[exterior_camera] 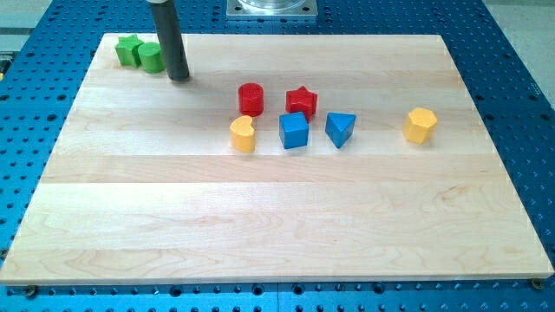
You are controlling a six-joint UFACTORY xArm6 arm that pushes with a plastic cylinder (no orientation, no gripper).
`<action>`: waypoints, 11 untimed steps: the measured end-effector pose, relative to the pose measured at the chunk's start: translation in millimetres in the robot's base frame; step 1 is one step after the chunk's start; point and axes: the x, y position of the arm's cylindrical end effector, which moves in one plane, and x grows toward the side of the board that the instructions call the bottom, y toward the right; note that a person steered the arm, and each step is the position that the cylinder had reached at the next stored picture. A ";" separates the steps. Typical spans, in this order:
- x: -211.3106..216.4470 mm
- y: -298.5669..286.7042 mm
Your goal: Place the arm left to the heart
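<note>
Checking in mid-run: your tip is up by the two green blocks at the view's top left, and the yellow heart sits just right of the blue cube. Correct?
Not quite. My tip is indeed beside the two green blocks at the view's top left, but the camera view shows the yellow heart left of the blue cube, below the red cylinder.

We've got my tip [179, 77] parked near the table's [260, 225] top-left corner, just right of the green cylinder [151, 57] w/ a green star [128, 49] beside it. Yellow heart [243, 133] sits mid-table, well apart from the tip, next to red cylinder [251, 98], red star [301, 100], blue cube [294, 130], blue triangle [340, 128]. Yellow hexagon [420, 125] off to the right.
</note>
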 end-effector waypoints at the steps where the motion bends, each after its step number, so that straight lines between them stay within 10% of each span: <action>1: 14.8 0.0; 7: 110.2 -8.5; 11: 101.5 46.4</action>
